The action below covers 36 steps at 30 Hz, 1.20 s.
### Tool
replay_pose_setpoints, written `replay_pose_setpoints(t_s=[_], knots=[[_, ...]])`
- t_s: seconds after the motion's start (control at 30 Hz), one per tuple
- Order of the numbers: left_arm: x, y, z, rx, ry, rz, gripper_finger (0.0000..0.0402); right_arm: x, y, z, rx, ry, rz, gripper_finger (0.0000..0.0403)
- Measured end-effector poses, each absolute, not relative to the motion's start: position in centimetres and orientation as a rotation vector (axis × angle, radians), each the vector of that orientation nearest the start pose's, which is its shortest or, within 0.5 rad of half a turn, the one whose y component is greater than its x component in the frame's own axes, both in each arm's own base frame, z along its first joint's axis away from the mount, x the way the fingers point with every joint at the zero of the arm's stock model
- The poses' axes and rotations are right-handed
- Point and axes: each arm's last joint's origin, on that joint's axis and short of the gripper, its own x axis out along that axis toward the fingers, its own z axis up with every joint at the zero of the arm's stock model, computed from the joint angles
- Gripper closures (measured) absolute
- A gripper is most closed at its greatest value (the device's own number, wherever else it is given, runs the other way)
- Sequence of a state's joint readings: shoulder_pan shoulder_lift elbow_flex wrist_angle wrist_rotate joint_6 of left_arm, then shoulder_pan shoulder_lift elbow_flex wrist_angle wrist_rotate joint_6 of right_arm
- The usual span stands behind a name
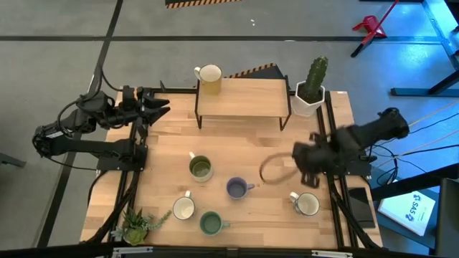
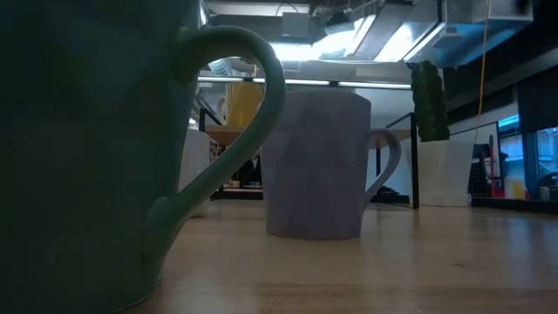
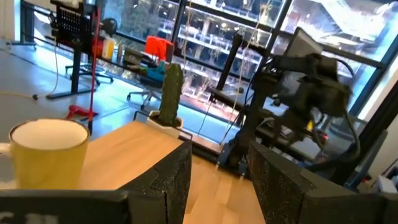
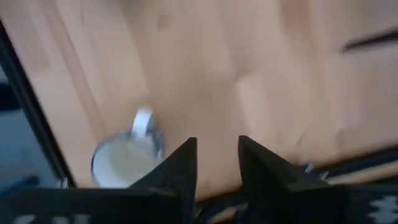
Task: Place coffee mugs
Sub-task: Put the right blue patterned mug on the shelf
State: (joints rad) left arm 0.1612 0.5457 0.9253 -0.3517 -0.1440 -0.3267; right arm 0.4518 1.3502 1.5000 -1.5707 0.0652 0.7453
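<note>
Right hand [image 4: 216, 163] above table near one mug

This looks like a robot lab or workshop. A wooden table [image 1: 237, 165] stands on a grey concrete floor [image 1: 57, 72], with black metal frames [image 1: 133, 179] around it. Big glass walls [image 3: 205, 37] and work stands with tools [image 3: 71, 25] fill the room behind.

Bright overhead lighting, right arm [image 1: 344, 147] motion-blurred, right wrist view smeared, near green mug [image 2: 96, 148] out of focus

Six mugs [image 1: 201, 168] (one cactus [image 1: 315, 74])
</note>
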Motion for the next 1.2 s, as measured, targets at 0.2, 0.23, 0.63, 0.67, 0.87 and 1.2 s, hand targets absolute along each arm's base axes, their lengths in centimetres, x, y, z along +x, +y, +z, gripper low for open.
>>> replay_pose_setpoints(t_s=[0.2, 0.23, 0.63, 0.67, 0.87, 1.2], knots=[[9.7, 2.0, 38.8, -0.323, -0.057, 0.301, 0.0248, 17.7, 12.0, 31.2, 0.29, 1.533, -0.261, 0.0217], [9.8, 2.0, 38.8, -0.32, -0.056, 0.301, 0.0248, 17.5, 12.4, 30.3, 0.298, 1.554, -0.254, 0.0206], [10.5, 2.1, 38.3, -0.32, -0.001, 0.293, 0.0248, 16.0, 15.1, 24.6, 0.307, 1.589, -0.158, 0.0184], [10.5, 2.1, 38.3, -0.32, -0.001, 0.293, 0.0248, 15.8, 15.0, 24.2, 0.295, 1.592, -0.174, 0.0187], [10.5, 2.1, 38.3, -0.32, -0.002, 0.295, 0.0248, 15.9, 15.0, 22.0, 0.315, 1.563, -0.147, 0.02], [10.5, 2.1, 38.3, -0.32, -0.003, 0.295, 0.0248, 16.3, 14.8, 20.7, 0.398, 1.552, -0.156, 0.0373]])
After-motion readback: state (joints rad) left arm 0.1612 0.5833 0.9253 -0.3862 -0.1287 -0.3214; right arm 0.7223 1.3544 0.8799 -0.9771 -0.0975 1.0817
